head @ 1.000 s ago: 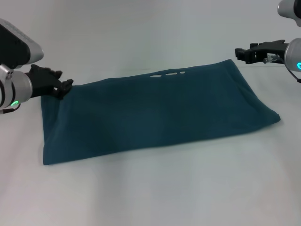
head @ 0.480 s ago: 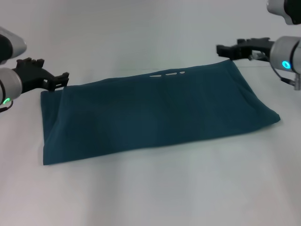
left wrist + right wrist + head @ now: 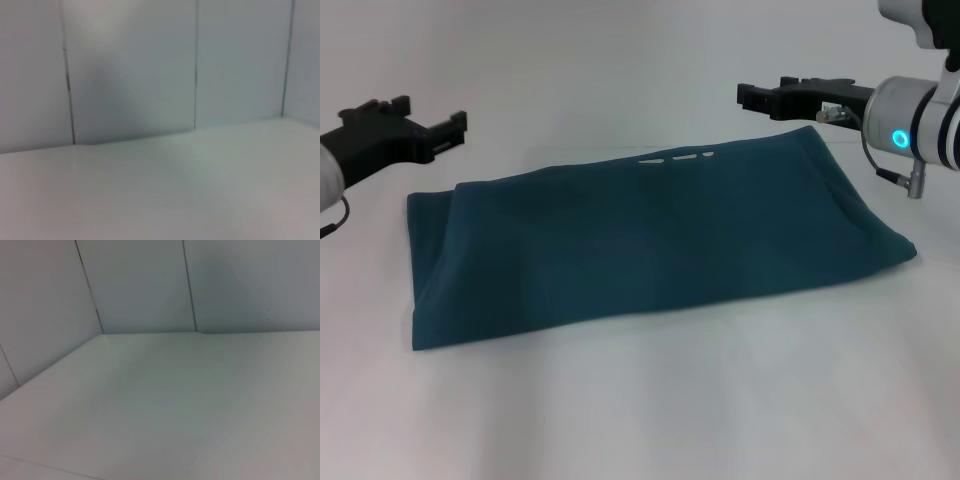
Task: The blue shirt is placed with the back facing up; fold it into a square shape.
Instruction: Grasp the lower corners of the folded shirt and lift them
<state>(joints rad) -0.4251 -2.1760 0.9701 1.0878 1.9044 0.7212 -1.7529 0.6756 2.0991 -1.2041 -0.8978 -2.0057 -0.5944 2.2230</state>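
Blue shirt (image 3: 650, 240) is what you see lying folded into a long rectangular band across the middle of the white table (image 3: 650, 400) in the head view, its long axis running from about 8 o'clock to 3 o'clock, plain side up, with a few small white marks peeking out along the far edge near 12 o'clock. Your left gripper (image 3: 448, 125) hovers at about 10 o'clock, above and just beyond the shirt's left far corner, clear of the cloth; its dark fingers point toward the centre and hold nothing, but you cannot tell from this angle how far apart they stand. Your right gripper (image 3: 752, 96) hangs at about 1 o'clock, just beyond the shirt's right far corner and also off the fabric, empty, and again you cannot tell whether its jaws are parted or closed. A light glows on the right wrist. In the left wrist view you get only the pale tabletop (image 3: 165, 195) meeting a panelled wall (image 3: 130, 65); neither shirt nor fingers show. In the right wrist view you see the same: bare table surface (image 3: 175, 405) and wall panels (image 3: 140, 285), with no shirt and no fingers in sight.
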